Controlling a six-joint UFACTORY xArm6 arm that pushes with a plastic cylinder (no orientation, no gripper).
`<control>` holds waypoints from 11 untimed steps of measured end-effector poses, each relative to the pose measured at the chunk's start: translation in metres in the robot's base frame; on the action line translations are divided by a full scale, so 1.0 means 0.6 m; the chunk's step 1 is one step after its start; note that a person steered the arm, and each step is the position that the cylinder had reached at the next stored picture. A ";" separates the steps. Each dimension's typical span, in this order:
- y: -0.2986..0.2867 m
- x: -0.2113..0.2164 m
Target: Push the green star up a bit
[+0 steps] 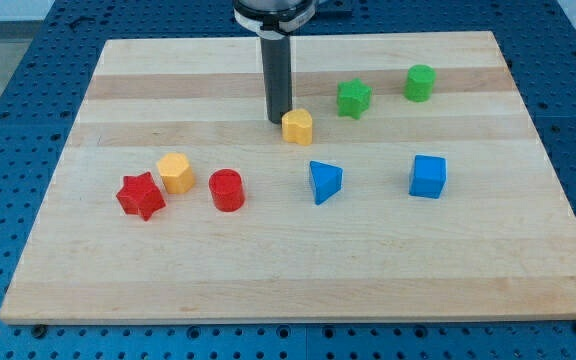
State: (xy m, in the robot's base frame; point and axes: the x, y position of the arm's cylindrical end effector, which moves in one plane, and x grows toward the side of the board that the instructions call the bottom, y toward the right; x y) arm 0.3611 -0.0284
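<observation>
The green star (354, 97) lies on the wooden board (298, 270) in the upper right part of the view. My tip (279, 121) is down on the board, left of and a little below the star, well apart from it. The tip stands right beside the left side of a yellow heart-like block (298, 127), which lies between the tip and the star. A green cylinder (420, 82) stands to the right of the star.
A blue triangle (325, 181) and a blue cube (428, 176) lie below the star. At the view's left lie a red star (141, 195), a yellow hexagon (176, 172) and a red cylinder (226, 190).
</observation>
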 end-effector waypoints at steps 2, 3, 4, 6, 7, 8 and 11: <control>0.059 -0.031; 0.114 0.079; 0.114 0.079; 0.151 -0.047; 0.163 -0.104; 0.163 -0.106; -0.003 -0.060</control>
